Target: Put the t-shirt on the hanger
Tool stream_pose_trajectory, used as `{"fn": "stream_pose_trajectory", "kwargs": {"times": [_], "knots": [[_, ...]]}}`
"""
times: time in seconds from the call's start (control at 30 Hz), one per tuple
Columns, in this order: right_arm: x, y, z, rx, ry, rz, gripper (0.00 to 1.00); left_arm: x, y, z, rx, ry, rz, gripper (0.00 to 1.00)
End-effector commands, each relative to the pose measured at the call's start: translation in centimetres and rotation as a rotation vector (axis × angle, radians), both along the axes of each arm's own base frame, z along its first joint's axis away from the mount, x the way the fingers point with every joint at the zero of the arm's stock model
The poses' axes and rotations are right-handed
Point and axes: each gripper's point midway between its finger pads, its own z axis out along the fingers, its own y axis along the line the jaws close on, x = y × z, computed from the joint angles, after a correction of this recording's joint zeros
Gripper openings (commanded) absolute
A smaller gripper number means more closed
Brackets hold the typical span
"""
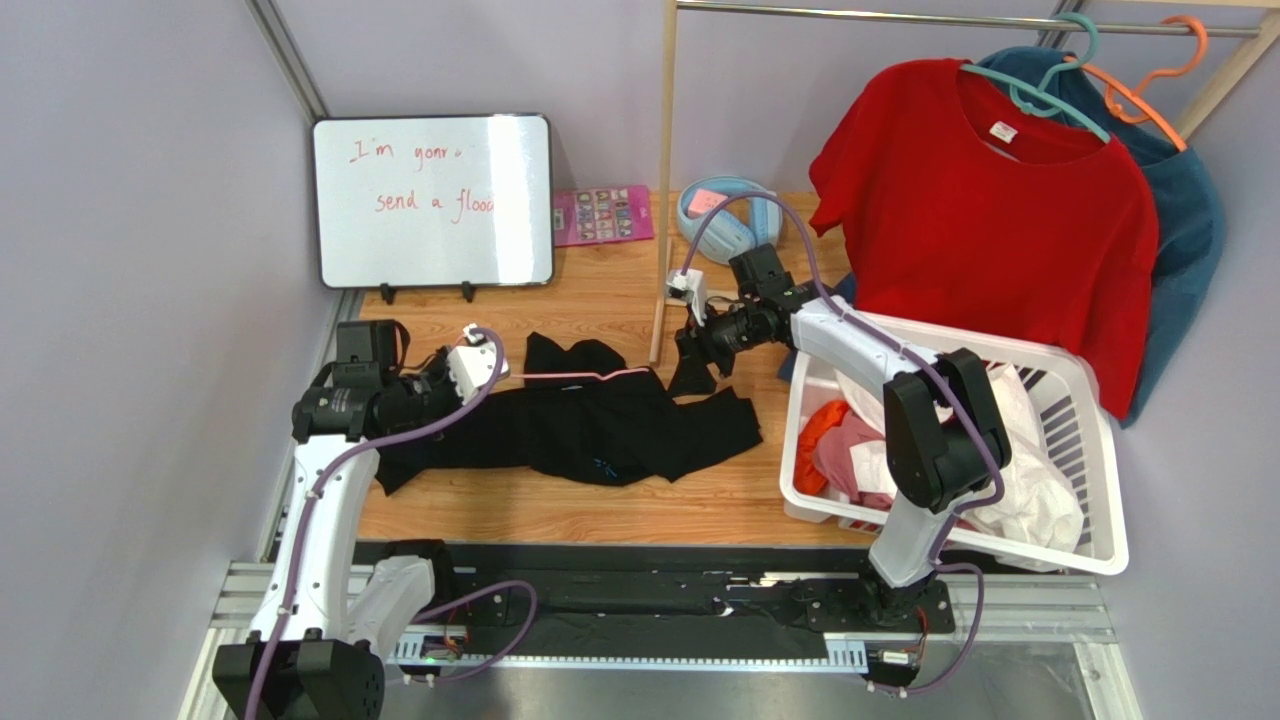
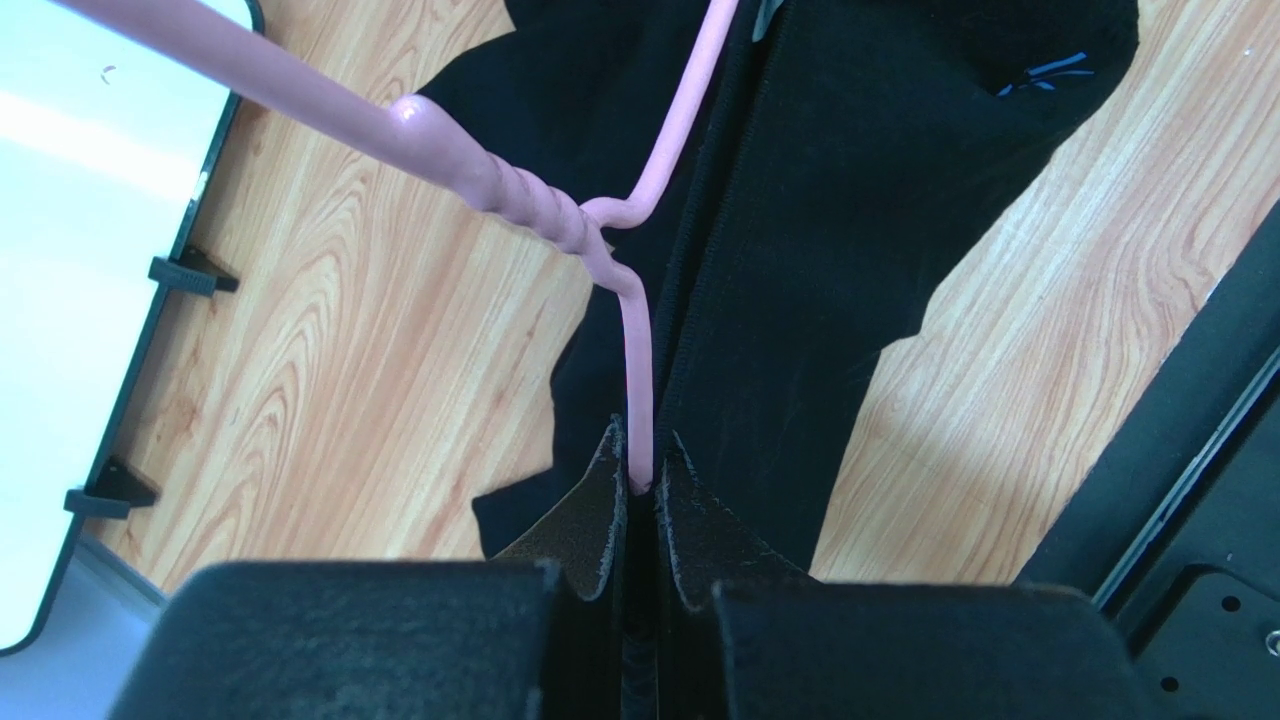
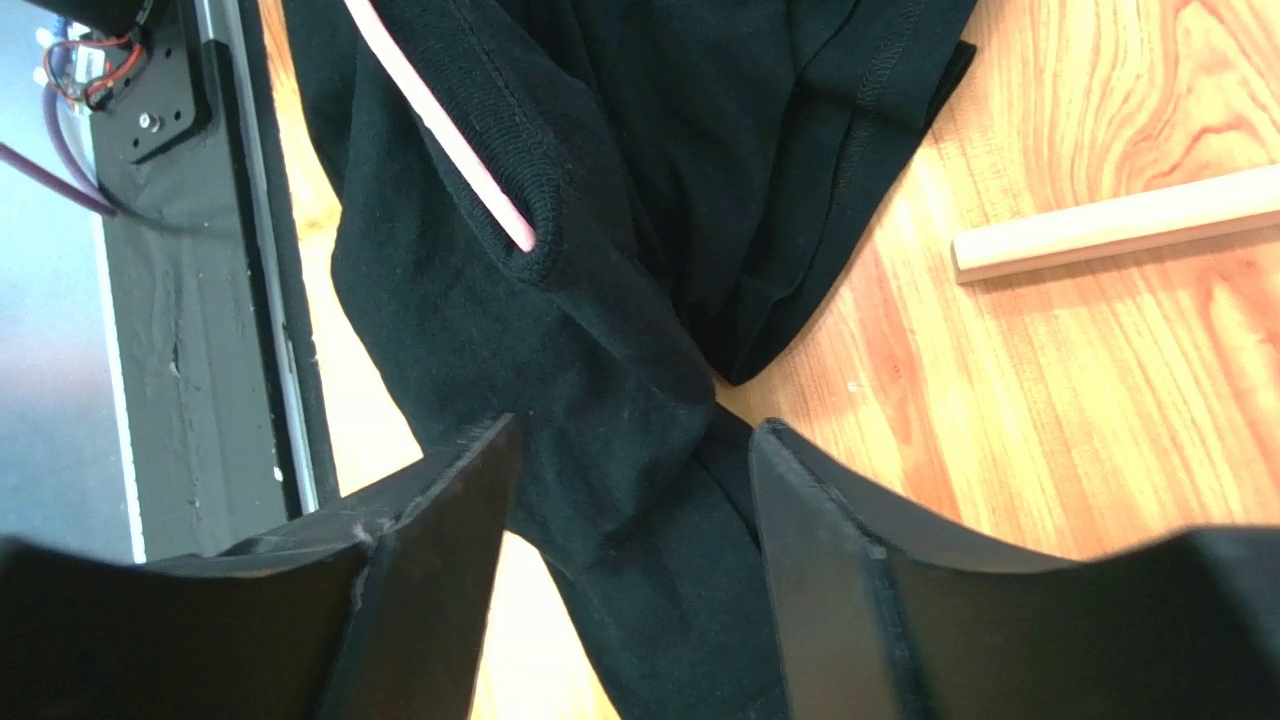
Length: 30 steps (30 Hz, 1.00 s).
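Left jaws: shut hard on the hanger [image 2: 639, 353], on the pink wire just below the twisted neck. The wire sits centred between the pads, and the grip looks firm.

Right jaws: wide apart, holding nothing. They hover low over the t-shirt [image 1: 601, 428]. Black cloth lies under and between the fingers but is not pinched.

T-shirt: bunched lengthwise on the counter [image 1: 496, 308] between the two arms, close beside the clothes rail. In the right wrist view one hanger shoulder runs under a ribbed edge [image 3: 529, 225] and disappears inside. That edge is probably the collar, but I cannot tell for sure.

Judged step: the right jaws take a fresh hold of the cloth so the shirt can be drawn further along the wire.

Notes for doing it well:
- Grip the ribbed edge close to where the wire enters, not the loose body cloth.
- Take one layer only. Pinching both layers would close the opening against the second shoulder.
- Leave the wire out of the pinch.
- Pull along the line of the wire while the left jaws hold the neck steady and slightly raised.
- Mind the wooden post [image 3: 1112, 225] just beside the shirt's far end.
- Risk: a sideways tug could slip the shoulder back out.
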Motion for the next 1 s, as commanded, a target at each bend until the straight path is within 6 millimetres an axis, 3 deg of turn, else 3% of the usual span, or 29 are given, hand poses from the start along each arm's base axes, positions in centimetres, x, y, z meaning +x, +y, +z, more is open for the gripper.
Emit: {"fn": "stream_pose_trajectory", "kwargs": {"times": [0.0, 0.17, 0.47, 0.5, 0.6, 0.63, 0.67, 0.8, 0.97], "knots": [[0.5, 0.8, 0.4, 0.040, -0.020, -0.014, 0.66, 0.6, 0.1, 0.3, -0.005, -0.010, 0.012, 0.00], [1.7, 1.8, 0.0, 0.045, -0.061, -0.026, 0.67, 0.6, 0.1, 0.2, -0.010, -0.007, 0.012, 0.00], [2.1, 3.8, -1.8, 0.030, -0.108, 0.022, 0.65, 0.9, 0.3, 0.5, -0.004, -0.007, 0.021, 0.00], [2.2, 3.8, -2.1, 0.028, -0.107, 0.023, 0.62, 0.9, 0.3, 0.5, -0.001, -0.008, 0.020, 0.00], [2.4, 3.6, -2.3, 0.018, -0.123, 0.024, 0.33, 0.9, 0.4, 0.6, 0.003, -0.010, 0.023, 0.00], [2.4, 3.6, -2.3, 0.015, -0.131, 0.027, 0.08, 0.8, 0.4, 0.6, 0.004, -0.010, 0.019, 0.00], [2.4, 3.5, -2.2, 0.012, -0.137, 0.027, 0.00, 0.8, 0.4, 0.5, 0.007, -0.007, 0.020, 0.00], [2.5, 2.2, -0.7, 0.004, -0.165, 0.015, 0.00, 0.8, 1.4, -0.2, 0.070, -0.016, 0.023, 0.00], [3.0, -0.1, 2.9, 0.012, -0.204, -0.019, 0.00, 1.5, 3.9, -2.0, 0.237, -0.042, -0.004, 0.00]]}}
